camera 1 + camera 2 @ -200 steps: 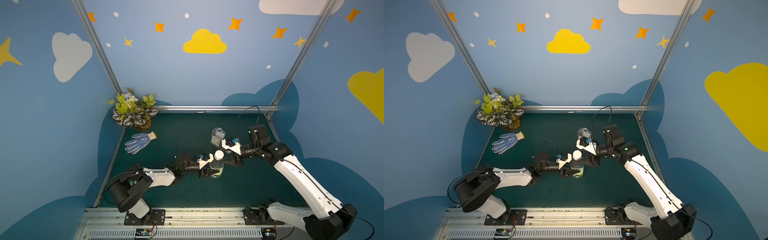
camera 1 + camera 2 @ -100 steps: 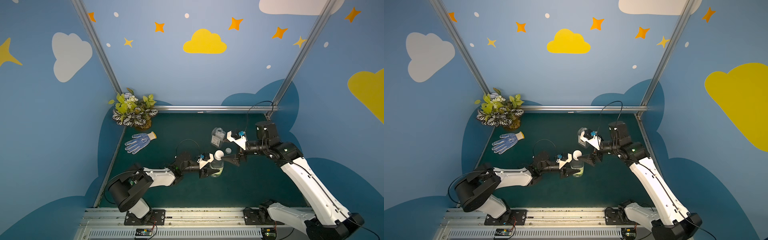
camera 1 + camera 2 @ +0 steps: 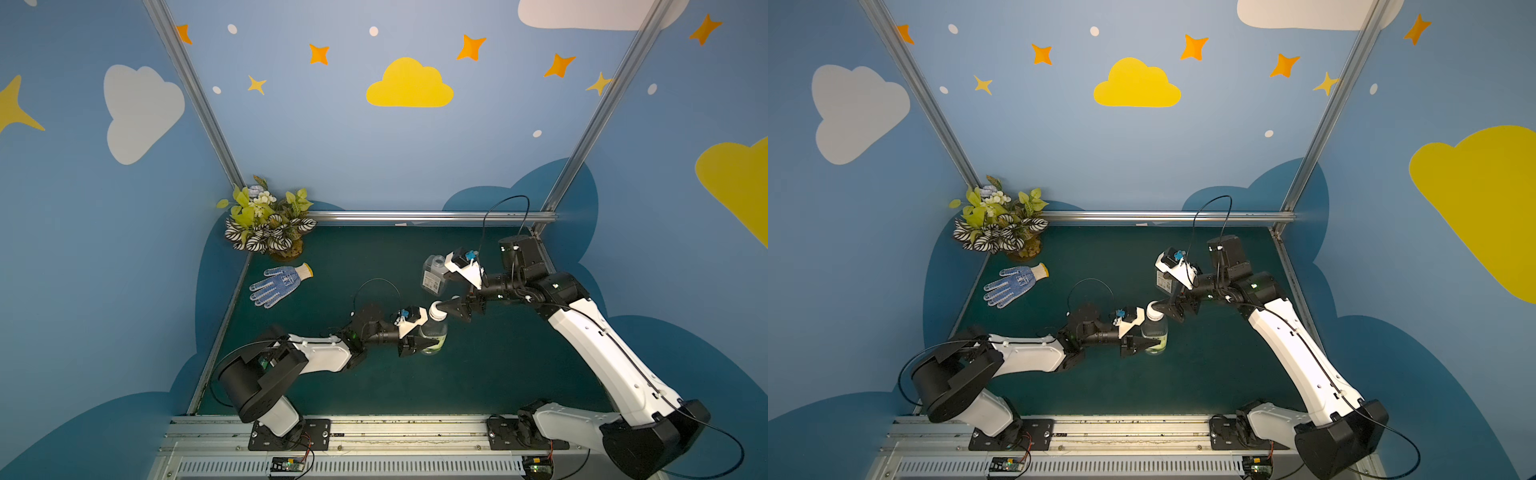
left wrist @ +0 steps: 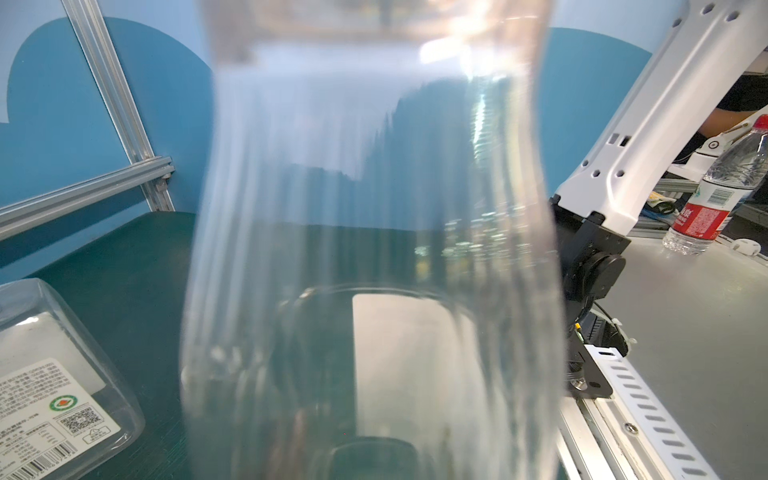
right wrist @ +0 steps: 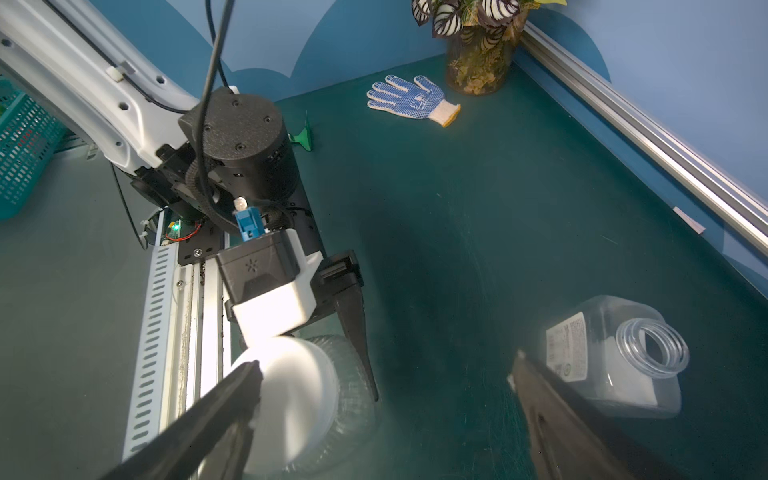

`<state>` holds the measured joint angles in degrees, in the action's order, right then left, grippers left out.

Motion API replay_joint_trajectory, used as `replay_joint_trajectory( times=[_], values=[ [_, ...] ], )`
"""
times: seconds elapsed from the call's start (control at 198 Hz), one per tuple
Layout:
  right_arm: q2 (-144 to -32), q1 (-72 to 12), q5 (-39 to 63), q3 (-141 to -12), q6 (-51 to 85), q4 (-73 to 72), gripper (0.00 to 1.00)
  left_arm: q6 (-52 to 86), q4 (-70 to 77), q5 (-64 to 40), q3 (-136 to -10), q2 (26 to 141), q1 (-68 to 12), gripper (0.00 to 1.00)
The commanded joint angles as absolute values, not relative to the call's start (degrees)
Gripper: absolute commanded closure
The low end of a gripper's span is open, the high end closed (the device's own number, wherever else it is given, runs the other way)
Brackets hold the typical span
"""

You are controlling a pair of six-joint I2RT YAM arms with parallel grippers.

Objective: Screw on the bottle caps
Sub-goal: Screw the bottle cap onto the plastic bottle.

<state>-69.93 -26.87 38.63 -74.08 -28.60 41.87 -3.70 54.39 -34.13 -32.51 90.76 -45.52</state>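
White cap (image 5: 299,395) sits on the neck of the round bottle (image 3: 434,338), which stands upright near the middle of the green mat (image 3: 478,374). Left gripper (image 3: 426,332) comes in from the left and is clamped on that bottle's body, one finger on its far side and one on its near side. In the left wrist view the bottle's clear wall fills most of the picture, blurred. A yellow-green band shows low on the bottle in both top views.

Right gripper (image 5: 386,365) reaches in from the right with its jaws spread wide, and it holds nothing. Its near finger (image 5: 216,415) has its tip at the cap's rim, touching or just beside it; I cannot tell which. Its far finger (image 5: 557,415) hangs close by the square bottle (image 5: 615,361); contact there cannot be judged.

That square bottle stands upright just beyond the round one, toward the far side of the mat. Its neck is open with the threads bare, and a white label shows on its side. In a top view the gripper's wrist covers part of it.

Off to the left lies a blue-dotted glove (image 3: 280,284), fingers pointing left and near. A plant (image 3: 268,222) with striped leaves stands in the far left corner, just beyond the glove.
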Motion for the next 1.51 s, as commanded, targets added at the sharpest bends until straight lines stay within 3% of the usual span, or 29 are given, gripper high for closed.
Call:
replay_joint_trajectory(
  times=[0.0, 0.798, 1.313, 1.51],
  values=[
    [-70.84, -27.23, 36.96, -74.78, -27.86, 43.67, 0.02, -4.87, 55.13, -34.18, -33.56, 90.79, -45.53, 0.60],
    [-69.12, -27.58, 36.01, -74.97, -27.10, 42.83, 0.04, -5.02, 55.01, -32.99, -33.32, 91.27, -45.70, 0.60],
    [-63.71, -23.89, 51.20, -68.29, -28.92, 37.43, 0.03, -3.89, 56.61, -33.68, -33.00, 91.22, -45.61, 0.60],
    [-65.95, -26.06, 50.82, -68.70, -31.79, 38.59, 0.11, -3.96, 56.09, -33.84, -33.26, 91.14, -45.62, 0.60]
  ],
)
